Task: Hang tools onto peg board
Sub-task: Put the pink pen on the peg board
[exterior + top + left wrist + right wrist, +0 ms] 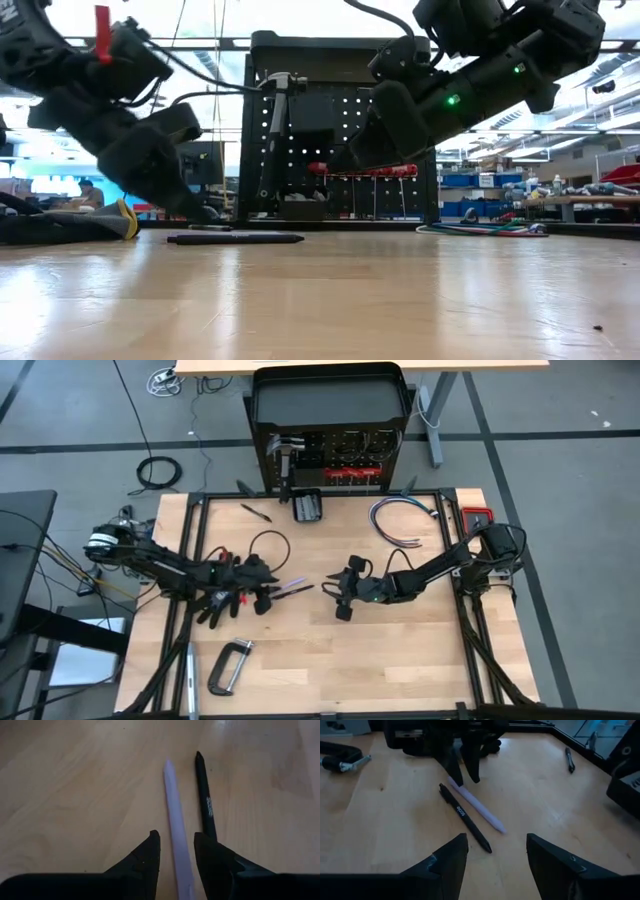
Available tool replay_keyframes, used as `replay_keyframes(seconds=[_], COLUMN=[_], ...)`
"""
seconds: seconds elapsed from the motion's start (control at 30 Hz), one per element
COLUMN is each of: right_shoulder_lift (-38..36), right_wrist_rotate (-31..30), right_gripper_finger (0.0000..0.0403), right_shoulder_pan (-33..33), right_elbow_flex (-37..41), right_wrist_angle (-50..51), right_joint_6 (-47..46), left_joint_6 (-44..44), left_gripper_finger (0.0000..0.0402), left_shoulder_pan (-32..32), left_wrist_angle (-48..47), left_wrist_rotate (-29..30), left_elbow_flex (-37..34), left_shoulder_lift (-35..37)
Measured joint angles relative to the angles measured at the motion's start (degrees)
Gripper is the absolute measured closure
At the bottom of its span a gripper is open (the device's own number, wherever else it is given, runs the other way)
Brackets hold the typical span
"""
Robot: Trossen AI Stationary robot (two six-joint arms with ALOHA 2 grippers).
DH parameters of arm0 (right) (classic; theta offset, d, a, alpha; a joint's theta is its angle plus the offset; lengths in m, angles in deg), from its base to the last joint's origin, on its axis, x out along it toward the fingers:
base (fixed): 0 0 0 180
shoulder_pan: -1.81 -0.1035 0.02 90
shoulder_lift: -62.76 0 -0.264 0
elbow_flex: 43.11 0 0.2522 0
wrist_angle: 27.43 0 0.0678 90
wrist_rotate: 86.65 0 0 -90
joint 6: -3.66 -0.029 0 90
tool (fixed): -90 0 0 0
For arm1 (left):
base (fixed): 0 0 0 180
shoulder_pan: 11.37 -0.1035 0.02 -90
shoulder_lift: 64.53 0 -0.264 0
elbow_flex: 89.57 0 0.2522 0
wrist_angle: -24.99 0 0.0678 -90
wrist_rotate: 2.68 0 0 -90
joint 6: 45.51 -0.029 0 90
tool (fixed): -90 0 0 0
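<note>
We are at the bench [400, 660], its middle bare, with the peg board [330, 455] upright beyond the far edge, a hammer [287, 455] already hung. The C-clamp [228, 665] lies near the front left corner. The left gripper [176, 852], jaws open, straddles a pale pen [176, 835] beside a black pen [465, 817]. The right gripper [497, 852] hovers open opposite. We judge closing on the pale pen comes next.

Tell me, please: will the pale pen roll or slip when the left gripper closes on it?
Probably yes. The pale pen looks slim, round and smooth, so it may roll. It lies flat between the left gripper's open fingers, close beside a black pen, which it might nudge.
</note>
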Motion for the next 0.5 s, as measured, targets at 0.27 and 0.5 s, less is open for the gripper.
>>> replay_keyframes(seconds=[0.27, 0.5], right_shoulder_lift=[0.00, 0.00], right_wrist_rotate=[-0.50, -0.57], right_gripper_finger=[0.0194, 0.0197], right_shoulder_pan=[0.48, 1.43], right_elbow_flex=[0.00, 0.00], right_wrist_angle=[-1.47, -2.22], right_joint_6=[-0.43, -0.44], left_joint_6=[0.15, 0.12], left_gripper_finger=[0.0277, 0.0277], left_shoulder_pan=[0.39, 1.74], left_wrist_angle=[8.26, 10.78], left_wrist_rotate=[0.64, -0.80], left_elbow_flex=[-5.03, -4.61], left_shoulder_lift=[-0.70, -5.73])
